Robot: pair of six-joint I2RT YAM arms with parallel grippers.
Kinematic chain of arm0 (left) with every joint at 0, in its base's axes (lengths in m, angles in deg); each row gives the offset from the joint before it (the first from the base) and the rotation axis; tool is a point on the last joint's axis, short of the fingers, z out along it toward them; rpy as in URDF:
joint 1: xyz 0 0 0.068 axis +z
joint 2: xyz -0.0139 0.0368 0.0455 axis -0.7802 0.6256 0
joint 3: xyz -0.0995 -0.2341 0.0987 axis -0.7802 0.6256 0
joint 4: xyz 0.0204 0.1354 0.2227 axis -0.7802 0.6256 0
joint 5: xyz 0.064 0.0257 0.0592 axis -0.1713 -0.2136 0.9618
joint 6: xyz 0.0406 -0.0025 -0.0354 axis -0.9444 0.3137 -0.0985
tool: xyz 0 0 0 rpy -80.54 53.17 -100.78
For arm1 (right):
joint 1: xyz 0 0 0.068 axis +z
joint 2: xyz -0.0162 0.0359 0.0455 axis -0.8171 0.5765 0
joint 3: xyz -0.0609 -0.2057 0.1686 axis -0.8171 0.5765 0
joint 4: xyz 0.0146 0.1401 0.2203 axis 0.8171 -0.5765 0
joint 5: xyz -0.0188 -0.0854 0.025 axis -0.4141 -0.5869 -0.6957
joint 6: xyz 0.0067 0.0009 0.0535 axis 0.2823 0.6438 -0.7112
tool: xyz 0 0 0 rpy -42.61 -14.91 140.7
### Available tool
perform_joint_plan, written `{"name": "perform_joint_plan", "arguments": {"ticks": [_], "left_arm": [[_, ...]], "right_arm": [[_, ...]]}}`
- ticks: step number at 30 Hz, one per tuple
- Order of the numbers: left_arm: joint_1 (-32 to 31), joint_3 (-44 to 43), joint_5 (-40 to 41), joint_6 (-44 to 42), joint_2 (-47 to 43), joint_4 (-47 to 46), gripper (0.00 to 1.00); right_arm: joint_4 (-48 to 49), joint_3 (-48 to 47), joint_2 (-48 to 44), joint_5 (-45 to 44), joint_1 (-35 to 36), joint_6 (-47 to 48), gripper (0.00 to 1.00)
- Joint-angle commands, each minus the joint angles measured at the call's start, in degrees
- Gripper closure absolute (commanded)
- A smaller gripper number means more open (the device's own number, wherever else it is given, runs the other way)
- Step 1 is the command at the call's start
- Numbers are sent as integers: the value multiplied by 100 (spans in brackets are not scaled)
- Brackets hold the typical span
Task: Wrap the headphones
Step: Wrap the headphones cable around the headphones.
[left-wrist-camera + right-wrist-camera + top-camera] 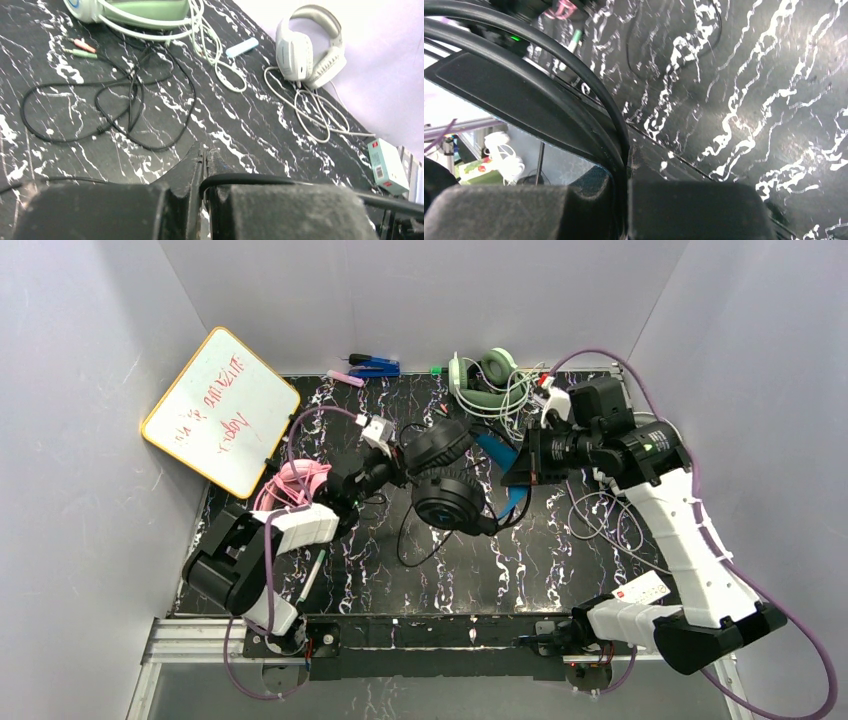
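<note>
The black-and-blue headphones hang over the middle of the table between my two grippers. On their right side, my right gripper is shut on the black headband. At their left, my left gripper is shut on their thin black cord, which bends out to the right between the fingertips. More black cord lies in loose loops on the table. Pink headphones sit by the left arm. A white-grey headset with a tangled cord rests at the table's right side.
A pale green headset with a coiled cord lies at the back. A whiteboard leans at the left wall. A blue tool is at the back edge, a pen near the left base, a teal box by the table's edge.
</note>
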Motion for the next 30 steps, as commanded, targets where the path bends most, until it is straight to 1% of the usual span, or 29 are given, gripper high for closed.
{"name": "perform_joint_plan", "arguments": {"ticks": [1,4,6,8,10,13,16,20,24,28,30], "left_arm": [[224,-965,261,-176,-527,1856,100],[357,-1614,387,-354,-609,2804,100],[405,-2116,557,-394,-577,3506,100],[428,-2894,455,-484,-437,4366,100],[439,-3514,337,-531,-263,4983,100],[472,-4193,167,-623,-115,5710,98],[475,-4414,54,-786,-161,6158,98],[475,-4530,-101,-1058,-349,6711,98],[475,-4860,-452,-1214,-329,7385,97],[475,-5068,-690,-1257,-335,7885,95],[479,-5117,-908,-1138,-315,8045,94]], "right_arm": [[-174,319,-234,50,188,347,99],[-190,591,-258,-928,664,275,99],[-64,792,-275,-1209,1001,228,99],[162,996,-294,-1575,1426,42,99],[277,1161,-239,-2206,1861,-168,99],[273,1320,-132,-3129,2182,-393,99],[257,1421,-95,-3789,2245,-508,99],[-193,1399,296,-5211,2462,-690,99],[-431,1335,641,-6291,2618,-788,99],[-167,1282,704,-7183,2624,-587,99],[-18,1242,767,-7527,2628,-469,99]]}}
